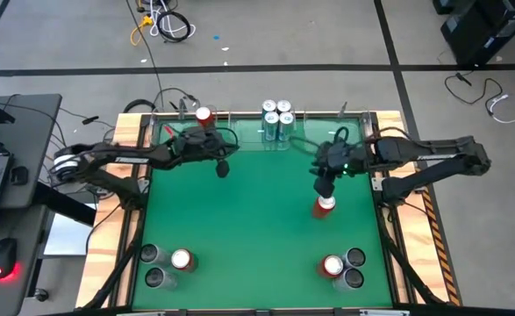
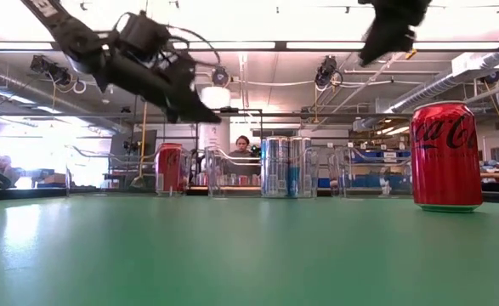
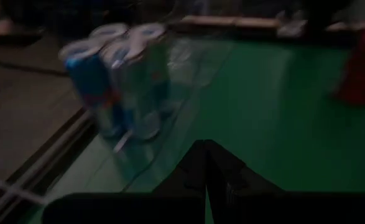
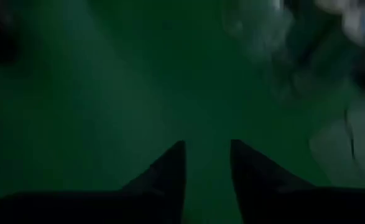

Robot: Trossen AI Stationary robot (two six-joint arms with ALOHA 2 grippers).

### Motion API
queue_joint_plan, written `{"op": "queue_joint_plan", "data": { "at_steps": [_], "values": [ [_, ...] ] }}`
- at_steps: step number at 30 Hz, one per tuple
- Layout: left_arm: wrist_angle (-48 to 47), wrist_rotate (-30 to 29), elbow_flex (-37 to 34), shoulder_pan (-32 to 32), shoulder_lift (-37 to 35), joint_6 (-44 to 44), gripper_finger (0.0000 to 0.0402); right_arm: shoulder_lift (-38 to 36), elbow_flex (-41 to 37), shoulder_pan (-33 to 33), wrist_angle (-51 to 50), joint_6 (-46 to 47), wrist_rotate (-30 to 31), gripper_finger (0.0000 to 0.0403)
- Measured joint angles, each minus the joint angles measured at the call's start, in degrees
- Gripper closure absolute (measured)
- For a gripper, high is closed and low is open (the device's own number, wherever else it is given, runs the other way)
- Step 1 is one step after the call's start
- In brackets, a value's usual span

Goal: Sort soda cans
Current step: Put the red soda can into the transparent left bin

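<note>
The red soda can (image 1: 325, 206) right of frame centre looks light, rigid and slippery; grip mid-body. Right hand (image 1: 325, 188) slightly parted, empty; left hand (image 1: 223, 168) pressed together.

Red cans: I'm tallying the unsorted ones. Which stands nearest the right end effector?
The lone red can mid-table, just below the right end effector; the others sit at the table's edges.

One red soda can (image 1: 325, 206) stands upright alone on the green surface, right of centre. Another red can (image 1: 204, 116) stands at the far edge toward the left. Four blue-and-white cans (image 1: 277, 119) cluster at the far edge near the middle. Near the front left, a red-topped can (image 1: 182, 260) sits beside two grey cans (image 1: 154, 266); the front right group (image 1: 343, 266) looks much alike.
</note>
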Motion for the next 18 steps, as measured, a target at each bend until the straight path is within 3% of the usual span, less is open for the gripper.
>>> {"op": "queue_joint_plan", "data": {
  "at_steps": [5, 11, 18],
  "values": [
    [-0.2, 6.0, -2.2, -1.4, -7.4, -0.4, 0.0397, 3.0, 0.0, 5.4, -10.3, 9.5, 1.7, 0.0199],
    [-0.4, 8.3, -6.6, -2.6, -15.7, -2.7, 0.0397, 7.5, 0.0, 10.6, -11.2, 12.9, -0.7, 0.0111],
    [-4.2, 8.4, -9.1, -3.3, -23.2, -3.0, 0.0397, 13.0, 0.0, 13.0, -15.1, 15.6, -0.9, 0.0052]
  ]
}}
